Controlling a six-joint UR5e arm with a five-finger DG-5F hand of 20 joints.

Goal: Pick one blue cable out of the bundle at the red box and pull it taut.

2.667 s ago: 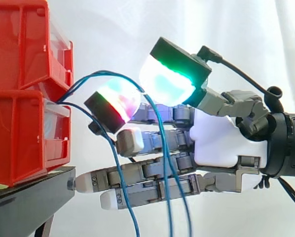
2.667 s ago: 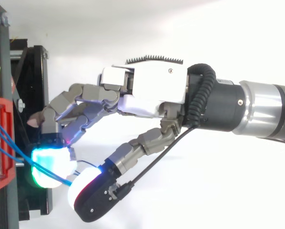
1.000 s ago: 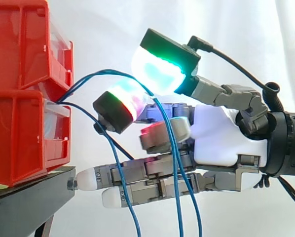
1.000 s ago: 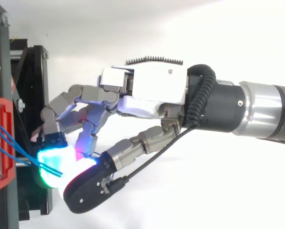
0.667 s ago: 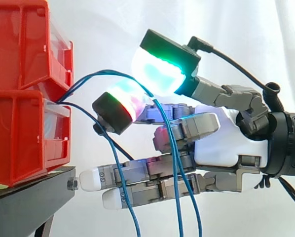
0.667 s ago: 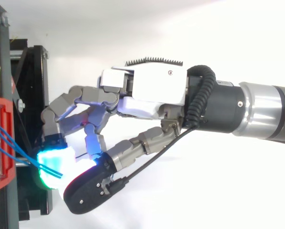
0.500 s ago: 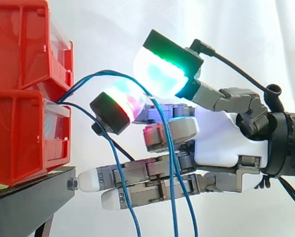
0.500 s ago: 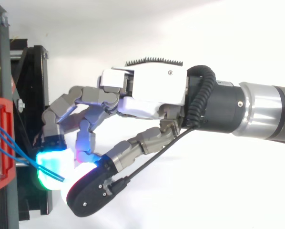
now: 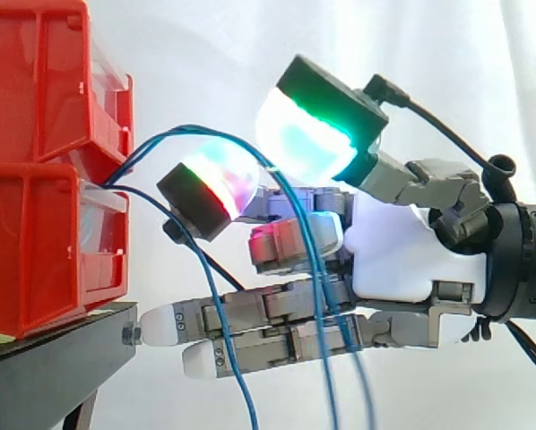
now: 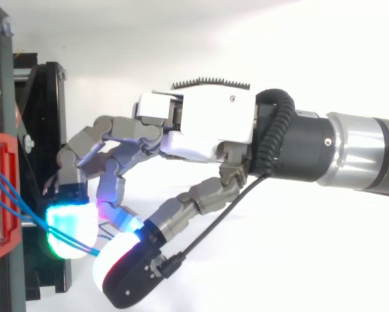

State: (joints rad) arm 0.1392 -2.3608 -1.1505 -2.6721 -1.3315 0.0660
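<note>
From my station I see the hand (image 9: 402, 255) reaching in from the right, its thumb and forefinger curled toward each other. Their thick glowing pads (image 9: 308, 143), one green and cyan with a black back, the other red and white, meet just beside the red box (image 9: 44, 242). Two thin blue cables (image 9: 189, 129) arc out from the seam between the stacked red plastic bins and run into the spot where the pads meet. The pads are closed on them there, though I cannot tell whether both strands are pinched or only one. Past the pads the strands hang slack, down across the grey metal fingers.

Another finger is curled in under the pinch, its tip glowing red. The lowest fingers lie almost straight, and their rounded white tips point at the edge of the black stand (image 9: 53, 367) without touching it.

A lower blue cable (image 9: 242, 391) leaves the same seam and droops free, well under the pinch. The bins are glossy, with clear panels on their fronts.
</note>
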